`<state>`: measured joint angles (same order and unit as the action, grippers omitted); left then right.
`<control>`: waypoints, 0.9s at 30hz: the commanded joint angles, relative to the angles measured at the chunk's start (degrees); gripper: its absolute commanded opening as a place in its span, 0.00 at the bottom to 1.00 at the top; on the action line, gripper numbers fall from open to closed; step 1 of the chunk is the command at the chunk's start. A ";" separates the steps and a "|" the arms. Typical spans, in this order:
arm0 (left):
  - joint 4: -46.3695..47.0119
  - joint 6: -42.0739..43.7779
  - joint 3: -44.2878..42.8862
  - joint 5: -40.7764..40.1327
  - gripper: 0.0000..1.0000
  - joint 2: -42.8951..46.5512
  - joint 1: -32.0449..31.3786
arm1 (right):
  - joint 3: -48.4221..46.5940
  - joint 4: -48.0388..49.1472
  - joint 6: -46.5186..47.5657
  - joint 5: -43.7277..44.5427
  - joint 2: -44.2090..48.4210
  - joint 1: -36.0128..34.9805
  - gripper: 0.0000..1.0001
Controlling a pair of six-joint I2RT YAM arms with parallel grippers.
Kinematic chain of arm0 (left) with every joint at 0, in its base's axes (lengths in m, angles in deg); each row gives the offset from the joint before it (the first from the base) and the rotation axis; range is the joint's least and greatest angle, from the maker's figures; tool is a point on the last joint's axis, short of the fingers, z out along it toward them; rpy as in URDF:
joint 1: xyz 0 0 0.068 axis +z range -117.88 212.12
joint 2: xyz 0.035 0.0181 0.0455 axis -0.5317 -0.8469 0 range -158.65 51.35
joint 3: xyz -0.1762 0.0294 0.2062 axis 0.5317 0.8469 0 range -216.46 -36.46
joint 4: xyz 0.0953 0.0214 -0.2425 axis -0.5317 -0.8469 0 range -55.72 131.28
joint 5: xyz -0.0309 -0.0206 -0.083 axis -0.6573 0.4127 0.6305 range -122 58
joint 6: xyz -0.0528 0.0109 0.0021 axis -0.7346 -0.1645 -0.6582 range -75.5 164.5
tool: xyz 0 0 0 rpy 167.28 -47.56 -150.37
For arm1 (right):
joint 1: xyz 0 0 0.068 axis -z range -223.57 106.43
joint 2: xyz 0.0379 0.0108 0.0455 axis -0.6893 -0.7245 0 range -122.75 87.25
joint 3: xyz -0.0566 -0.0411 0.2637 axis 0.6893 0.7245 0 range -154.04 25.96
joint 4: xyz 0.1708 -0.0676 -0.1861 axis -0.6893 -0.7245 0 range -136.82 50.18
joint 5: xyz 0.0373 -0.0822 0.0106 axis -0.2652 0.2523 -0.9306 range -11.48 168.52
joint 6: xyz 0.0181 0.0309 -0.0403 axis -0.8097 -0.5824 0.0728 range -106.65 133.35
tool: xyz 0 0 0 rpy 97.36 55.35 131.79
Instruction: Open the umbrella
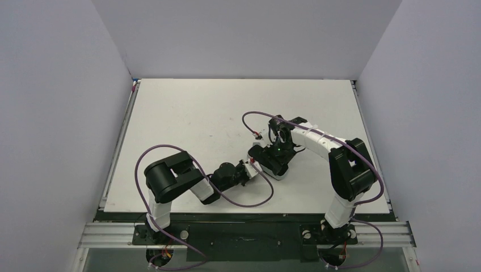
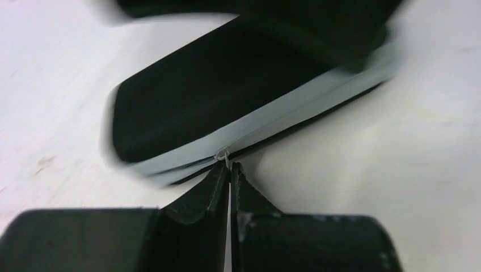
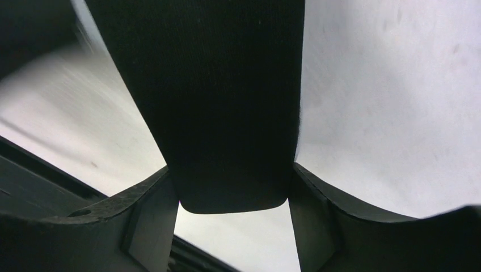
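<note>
Close to the arms' side of the white table, the left gripper has its two black fingers pressed together. They pinch the tiny metal zip pull between their tips. The pull sits on a grey zip strip that runs along the side of a black sleeve. The sleeve lies flat on the table, just past the left fingertips and touching them only at the pull. It runs away from them at a slant. A bit farther out, the right gripper holds the sleeve's other end. One finger is on each side, and both press on the black cloth. From above, the two grippers meet near the middle of the table, the left one nearer and the right one just behind it. The umbrella itself cannot be seen in any view. Only the shut sleeve shows, held between the two grippers.
</note>
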<state>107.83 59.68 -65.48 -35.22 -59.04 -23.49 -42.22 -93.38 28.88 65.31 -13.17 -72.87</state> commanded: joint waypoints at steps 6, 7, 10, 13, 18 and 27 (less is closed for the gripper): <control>5.19 -6.28 -3.45 24.69 0.00 -1.22 -5.75 | -4.05 28.09 -13.23 -13.99 -2.23 -1.81 0.00; 4.98 -6.03 -3.80 24.65 0.00 -1.47 -5.80 | -4.23 28.41 -13.90 -14.00 -2.70 -1.81 0.00; 4.62 -4.57 -4.23 24.62 0.00 -1.92 -5.90 | -5.02 29.13 -15.13 -13.63 -3.46 -1.83 0.00; 3.86 -4.02 -3.86 23.72 0.00 -1.99 -5.53 | -5.68 29.12 -17.15 -13.48 -3.95 -1.44 0.00; 1.80 -4.47 -0.86 23.84 0.00 0.51 -2.91 | -3.61 27.23 -17.97 -20.91 -1.30 0.99 0.31; -0.97 1.86 1.18 27.46 0.00 2.30 0.78 | -12.13 16.46 -17.77 -22.48 -2.06 2.67 0.71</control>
<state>107.19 59.02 -64.19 -16.21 -57.84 -22.55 -45.80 -81.71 14.43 47.19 -14.79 -70.19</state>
